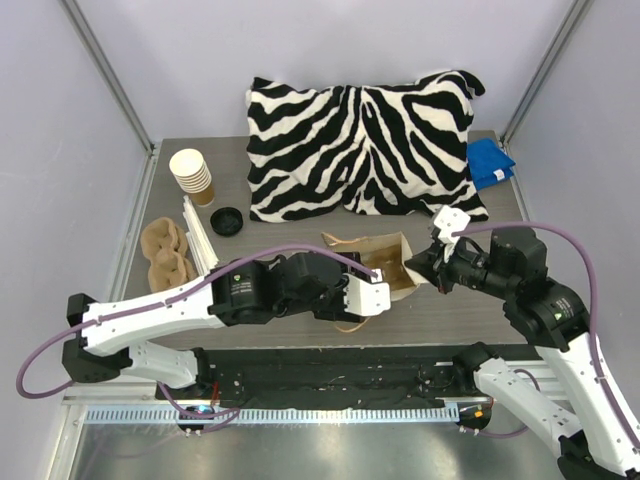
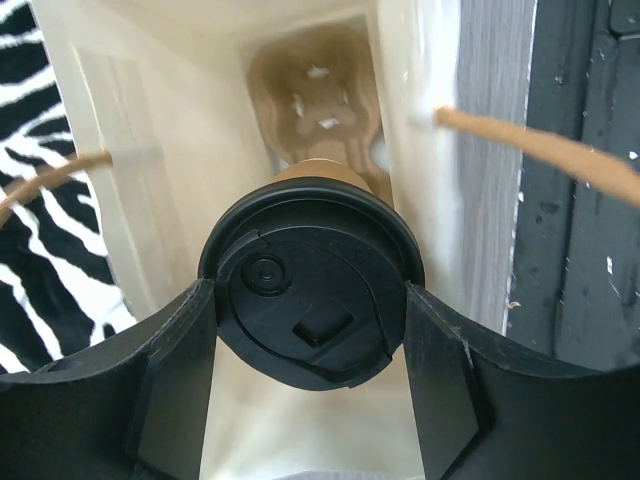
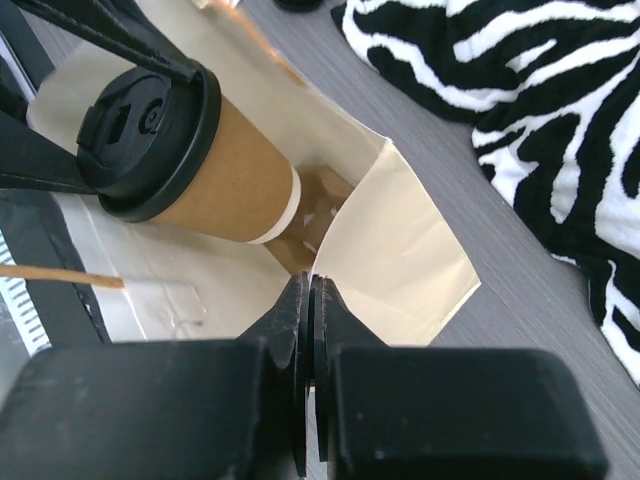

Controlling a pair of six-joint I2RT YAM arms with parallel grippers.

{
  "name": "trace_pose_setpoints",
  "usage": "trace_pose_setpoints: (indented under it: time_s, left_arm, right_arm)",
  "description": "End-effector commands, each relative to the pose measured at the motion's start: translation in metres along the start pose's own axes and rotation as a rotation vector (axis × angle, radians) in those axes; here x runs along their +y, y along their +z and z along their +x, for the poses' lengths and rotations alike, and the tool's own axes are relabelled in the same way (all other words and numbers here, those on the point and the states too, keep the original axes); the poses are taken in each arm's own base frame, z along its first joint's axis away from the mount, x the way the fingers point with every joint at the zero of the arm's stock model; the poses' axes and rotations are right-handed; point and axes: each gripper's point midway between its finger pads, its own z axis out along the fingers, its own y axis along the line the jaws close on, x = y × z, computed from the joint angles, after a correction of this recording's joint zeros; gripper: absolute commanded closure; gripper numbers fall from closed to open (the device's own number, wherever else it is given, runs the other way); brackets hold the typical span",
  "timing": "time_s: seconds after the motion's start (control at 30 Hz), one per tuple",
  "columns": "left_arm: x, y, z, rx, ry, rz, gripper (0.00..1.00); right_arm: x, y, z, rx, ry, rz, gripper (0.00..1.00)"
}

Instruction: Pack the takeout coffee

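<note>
The takeout coffee (image 3: 215, 170), a kraft cup with a black lid (image 2: 310, 285), lies tilted with its base inside the mouth of a paper bag (image 1: 397, 252) that stands upright. My left gripper (image 2: 310, 335) is shut on the lid's rim, one finger (image 2: 170, 390) on each side. In the top view my left gripper (image 1: 378, 282) covers the cup at the bag's mouth. My right gripper (image 3: 310, 290) is shut on the edge of the bag's cream-lined wall (image 3: 400, 250), and it shows at the bag's right side (image 1: 436, 262). A brown pulp cup carrier (image 2: 320, 90) sits deep inside the bag.
A zebra-print pillow (image 1: 365, 150) lies behind the bag, with a blue cloth (image 1: 489, 162) to its right. At the left are a stack of unlidded cups (image 1: 191, 172), a loose black lid (image 1: 227, 221) and brown pulp carriers (image 1: 167, 253). The bag's twine handles (image 2: 560, 155) stick out sideways.
</note>
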Motion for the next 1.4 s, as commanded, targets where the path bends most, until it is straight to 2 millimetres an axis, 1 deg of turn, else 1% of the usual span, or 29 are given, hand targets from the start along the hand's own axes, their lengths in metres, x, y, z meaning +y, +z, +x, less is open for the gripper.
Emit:
trace_pose_setpoints:
  time_s: [0.0,0.03,0.13,0.2,0.3,0.33,0.37,0.4,0.47,0.53,0.67,0.73,0.77,0.8,0.87,0.93,0.97,1.0,1.07,1.1,1.17,1.2,1.27,1.33,1.37]
  left_arm:
    - [0.006,0.011,-0.016,-0.062,0.023,-0.043,0.98]
    - [0.004,0.015,-0.013,-0.052,0.021,-0.037,0.98]
    - [-0.002,0.024,-0.001,-0.021,0.010,-0.040,0.98]
    - [-0.001,0.027,-0.001,-0.028,0.004,-0.055,0.98]
    - [0.001,0.034,-0.001,-0.030,0.007,-0.079,0.99]
    - [0.001,0.037,0.002,-0.026,0.019,-0.087,0.99]
    - [0.004,0.040,-0.003,-0.043,0.019,-0.106,0.99]
    - [0.006,0.043,-0.002,-0.037,0.024,-0.123,1.00]
    - [0.007,0.049,0.000,-0.031,0.026,-0.136,1.00]
    - [0.002,0.057,0.006,-0.008,0.033,-0.129,1.00]
    - [-0.006,0.068,0.013,0.007,0.039,-0.112,1.00]
    - [-0.011,0.071,0.019,0.020,0.046,-0.098,1.00]
    - [-0.014,0.071,0.022,0.022,0.051,-0.090,1.00]
    - [-0.016,0.071,0.023,0.021,0.056,-0.078,1.00]
    - [-0.024,0.070,0.027,0.016,0.059,-0.048,1.00]
    - [-0.028,0.068,0.031,0.016,0.069,-0.032,1.00]
    - [-0.030,0.069,0.032,0.011,0.073,-0.018,1.00]
    - [-0.033,0.069,0.035,0.016,0.082,-0.009,1.00]
    - [-0.035,0.068,0.034,0.007,0.092,0.007,1.00]
    - [-0.037,0.068,0.034,0.005,0.098,0.015,1.00]
    - [-0.038,0.068,0.033,-0.001,0.106,0.024,1.00]
    - [-0.038,0.068,0.033,-0.001,0.106,0.024,1.00]
    - [-0.039,0.068,0.035,0.008,0.108,0.030,1.00]
    - [-0.038,0.067,0.035,0.010,0.108,0.026,1.00]
    - [-0.037,0.067,0.036,0.013,0.106,0.022,1.00]
  right_arm:
    - [-0.008,0.007,0.010,0.017,-0.079,0.017,0.99]
    - [-0.010,0.009,0.014,0.026,-0.097,0.021,0.99]
    - [-0.014,0.008,0.017,0.028,-0.162,0.033,0.99]
    - [-0.014,0.009,0.016,0.017,-0.200,0.033,0.99]
    - [-0.014,0.007,0.020,0.011,-0.256,0.029,0.99]
    - [-0.014,0.008,0.024,0.014,-0.270,0.026,0.99]
    - [-0.013,0.006,0.024,0.005,-0.285,0.026,0.99]
    - [-0.012,0.005,0.025,0.002,-0.301,0.024,0.99]
    - [-0.008,0.004,0.028,0.004,-0.303,0.005,0.99]
    - [-0.004,0.004,0.033,0.015,-0.294,-0.009,0.99]
    - [0.003,0.000,0.041,0.031,-0.258,-0.031,0.98]
    - [0.004,0.000,0.042,0.040,-0.220,-0.032,0.88]
    - [0.006,-0.001,0.042,0.045,-0.197,-0.036,0.73]
    - [0.005,0.000,0.045,0.066,-0.169,-0.033,0.63]
    - [-0.002,0.001,0.045,0.099,-0.102,0.008,0.45]
    - [-0.003,0.003,0.042,0.150,-0.044,0.004,0.39]
    - [0.000,0.002,0.038,0.154,-0.015,-0.010,0.34]
    - [0.001,0.000,0.027,0.143,-0.014,-0.018,0.31]
    - [0.000,0.001,0.017,0.136,-0.022,-0.028,0.24]
    - [-0.001,-0.002,0.007,0.115,-0.040,-0.026,0.22]
    - [-0.004,0.000,0.005,0.137,-0.067,-0.034,0.19]
    - [-0.002,-0.001,-0.002,0.126,-0.086,-0.051,0.18]
    - [0.000,0.001,-0.004,0.128,-0.128,-0.087,0.17]
    - [0.008,0.002,-0.008,0.106,-0.161,-0.147,0.16]
    - [0.009,0.005,-0.008,0.105,-0.186,-0.167,0.16]
